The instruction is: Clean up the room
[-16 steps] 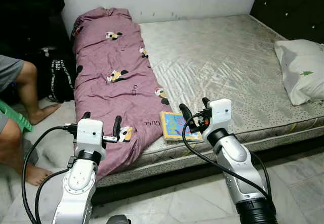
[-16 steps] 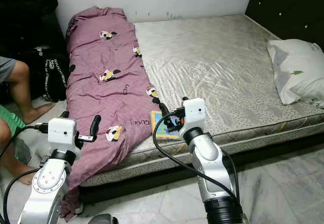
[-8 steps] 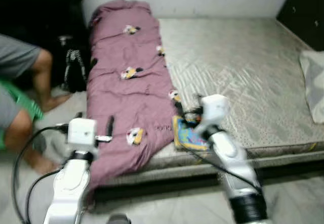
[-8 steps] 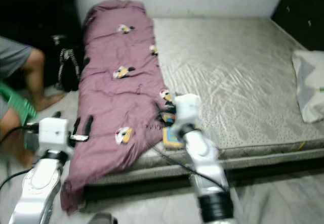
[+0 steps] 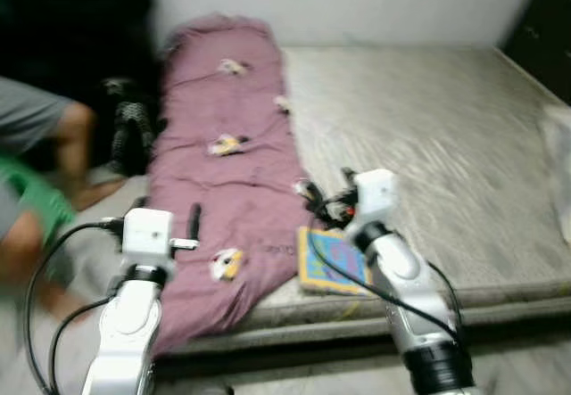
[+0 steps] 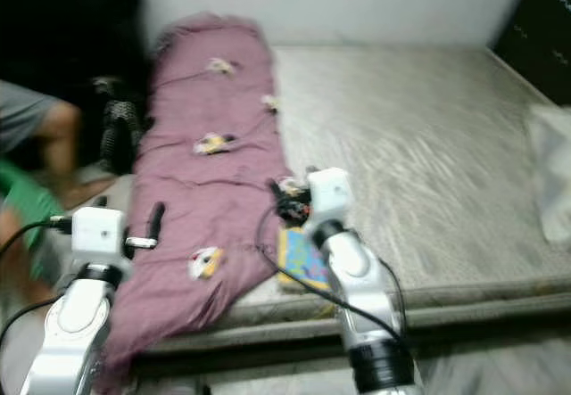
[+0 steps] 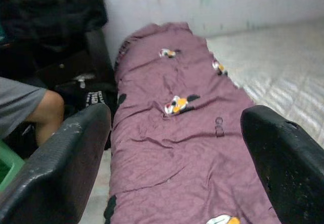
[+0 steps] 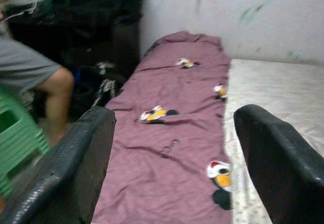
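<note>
A bare grey mattress (image 5: 428, 154) lies on a low bed against a pale wall (image 5: 357, 3), and both eye views are blurred. Along the mattress's left edge stretches a long mauve blanket (image 5: 223, 163) printed with small cartoon figures; its lower end drapes over the side of the bed toward the floor. Just beside the blanket's lower right edge, near the front edge of the mattress, lies a colourful children's book (image 5: 332, 261), flat, with a yellow border and blue cover. A white pillow (image 6: 555, 172) sits at the far right of the mattress, well apart from the book.

The left gripper (image 5: 165, 226) hovers in front of the bed over the hanging part of the blanket; its fingers (image 7: 55, 173) are spread wide with nothing between them, and through the gap the wrist view looks up the length of the blanket. The right gripper (image 5: 326, 190) is over the mattress, just above the book and the blanket's edge; its fingers (image 8: 283, 163) are likewise spread apart and hold nothing.

To the left of the bed a person sits, with a bent knee (image 5: 76, 123) and grey shorts (image 8: 25, 67) showing, on something green (image 8: 17, 143). A dark bag (image 5: 129, 132) with white lettering stands on the floor between the person and the blanket.
</note>
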Tool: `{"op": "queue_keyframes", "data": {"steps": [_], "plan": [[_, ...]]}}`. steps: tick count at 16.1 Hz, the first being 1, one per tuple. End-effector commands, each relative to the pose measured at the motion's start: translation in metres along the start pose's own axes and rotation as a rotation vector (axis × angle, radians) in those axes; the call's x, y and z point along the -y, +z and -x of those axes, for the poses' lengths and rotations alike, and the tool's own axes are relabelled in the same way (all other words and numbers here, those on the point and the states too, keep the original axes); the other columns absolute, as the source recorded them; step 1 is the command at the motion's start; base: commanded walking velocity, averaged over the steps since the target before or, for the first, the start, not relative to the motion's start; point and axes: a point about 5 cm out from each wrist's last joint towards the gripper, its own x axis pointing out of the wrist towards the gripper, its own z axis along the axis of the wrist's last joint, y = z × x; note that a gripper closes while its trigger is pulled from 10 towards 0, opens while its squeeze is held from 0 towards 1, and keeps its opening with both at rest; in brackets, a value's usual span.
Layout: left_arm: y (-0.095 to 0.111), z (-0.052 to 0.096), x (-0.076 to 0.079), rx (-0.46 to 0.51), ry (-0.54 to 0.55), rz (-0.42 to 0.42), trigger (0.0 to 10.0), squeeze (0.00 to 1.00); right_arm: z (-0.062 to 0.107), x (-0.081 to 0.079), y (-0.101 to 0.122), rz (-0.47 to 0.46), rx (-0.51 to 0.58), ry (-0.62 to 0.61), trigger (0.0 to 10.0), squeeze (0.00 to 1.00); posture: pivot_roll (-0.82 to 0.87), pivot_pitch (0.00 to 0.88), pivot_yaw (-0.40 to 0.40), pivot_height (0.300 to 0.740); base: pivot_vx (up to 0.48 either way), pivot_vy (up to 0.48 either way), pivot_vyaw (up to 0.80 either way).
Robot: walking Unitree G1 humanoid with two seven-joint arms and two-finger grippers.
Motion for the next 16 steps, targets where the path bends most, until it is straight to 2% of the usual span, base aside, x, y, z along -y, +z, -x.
{"op": "queue_keyframes", "data": {"steps": [1, 8, 16], "plan": [[0.004, -0.001, 0.007, 0.014, -0.021, 0.006, 10.0, 0.00, 0.006, 0.012, -0.001, 0.039, -0.004, -0.033, 10.0, 0.00, -0.02, 0.000, -0.053, 0.740, 0.000, 0.000, 0.80], [0.003, -0.003, 0.009, 0.015, -0.028, 0.008, 10.0, 0.00, 0.005, 0.015, 0.000, 0.041, 0.002, -0.045, 10.0, 0.00, -0.02, 0.000, -0.058, 0.740, 0.000, 0.000, 0.78], [0.005, -0.004, 0.011, 0.024, -0.051, 0.026, 10.0, 0.00, 0.008, 0.022, -0.002, 0.042, 0.005, -0.129, 10.0, 0.00, -0.02, 0.000, -0.051, 0.740, 0.000, 0.000, 0.00]]}}
